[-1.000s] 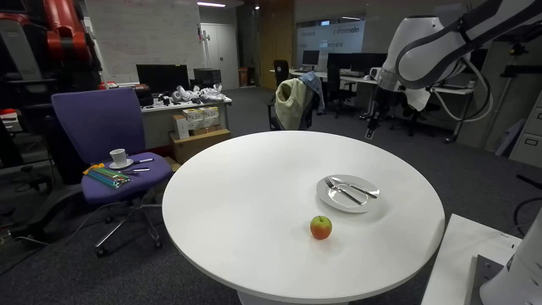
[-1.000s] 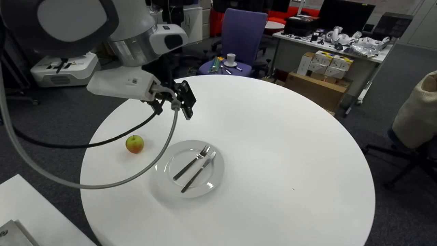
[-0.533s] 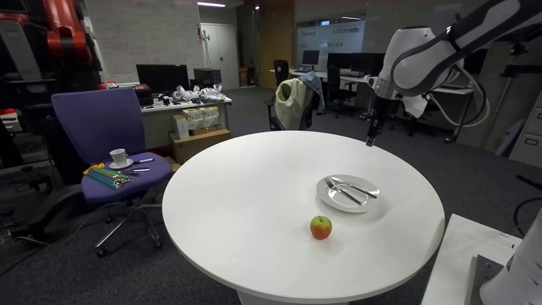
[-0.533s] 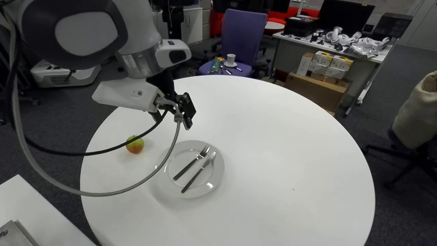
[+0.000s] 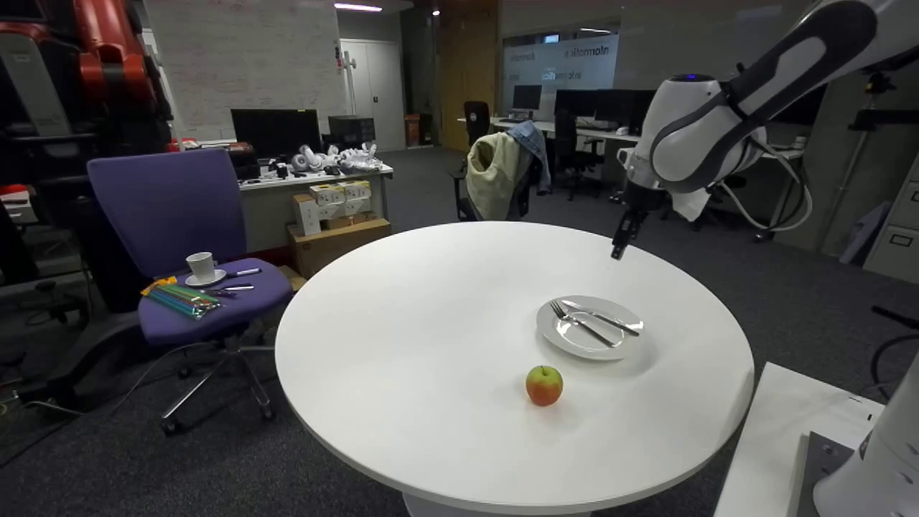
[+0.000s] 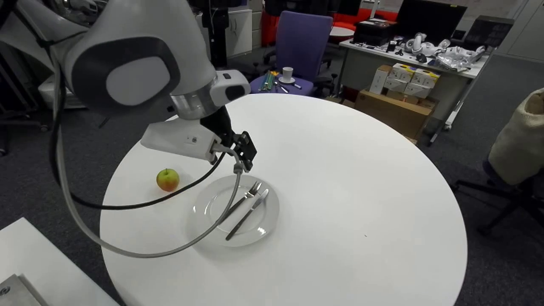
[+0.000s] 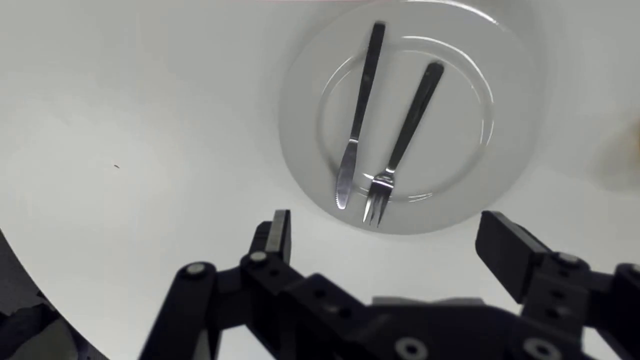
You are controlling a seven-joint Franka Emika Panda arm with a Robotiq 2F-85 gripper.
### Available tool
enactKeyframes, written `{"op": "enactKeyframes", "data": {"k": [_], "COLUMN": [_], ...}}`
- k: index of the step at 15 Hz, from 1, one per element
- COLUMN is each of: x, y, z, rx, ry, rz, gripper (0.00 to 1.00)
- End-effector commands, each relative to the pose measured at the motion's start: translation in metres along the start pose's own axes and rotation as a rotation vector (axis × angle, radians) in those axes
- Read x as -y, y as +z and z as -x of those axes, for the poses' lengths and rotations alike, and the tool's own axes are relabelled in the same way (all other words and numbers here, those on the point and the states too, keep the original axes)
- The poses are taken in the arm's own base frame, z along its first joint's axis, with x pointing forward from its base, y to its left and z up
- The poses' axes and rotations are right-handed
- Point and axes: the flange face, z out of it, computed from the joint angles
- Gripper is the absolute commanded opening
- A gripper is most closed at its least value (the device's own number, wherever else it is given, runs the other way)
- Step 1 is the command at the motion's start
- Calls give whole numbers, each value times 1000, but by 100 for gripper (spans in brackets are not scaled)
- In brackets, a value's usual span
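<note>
The tool (image 7: 387, 235) hangs above the white surface (image 6: 361, 191), its fingers spread wide apart with nothing held between them. Nearest, just ahead of the fingertips in the wrist view, lies a white dinner plate (image 7: 515, 115), which holds a dinner fork (image 7: 402, 144) and a table knife (image 7: 359, 115) off the surface. Those two lie close but not touching, tines and blade tip toward the tool, handles away. The knife reaches from rim to rim, so it probably bridges the well; the fork's tines lie over the near rim, which likely props them up. Farther from the tool, beside and apart from the plate, an apple (image 6: 168, 179) sits stem up, presumably steady on its base.
</note>
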Motion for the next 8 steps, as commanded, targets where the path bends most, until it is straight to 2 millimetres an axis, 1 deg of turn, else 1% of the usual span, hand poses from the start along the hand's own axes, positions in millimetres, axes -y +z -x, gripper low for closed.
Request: {"op": "enactKeyframes", "data": {"k": [1, 4, 6, 8], "x": [-8, -6, -8, -11], "y": [24, 42, 48, 50], "z": [-11, -15, -19, -23], "rx": [-32, -8, -7, -3], "ry": [40, 119, 192, 271], "rz": [7, -55, -97, -148], "gripper": [100, 100, 100, 100]}}
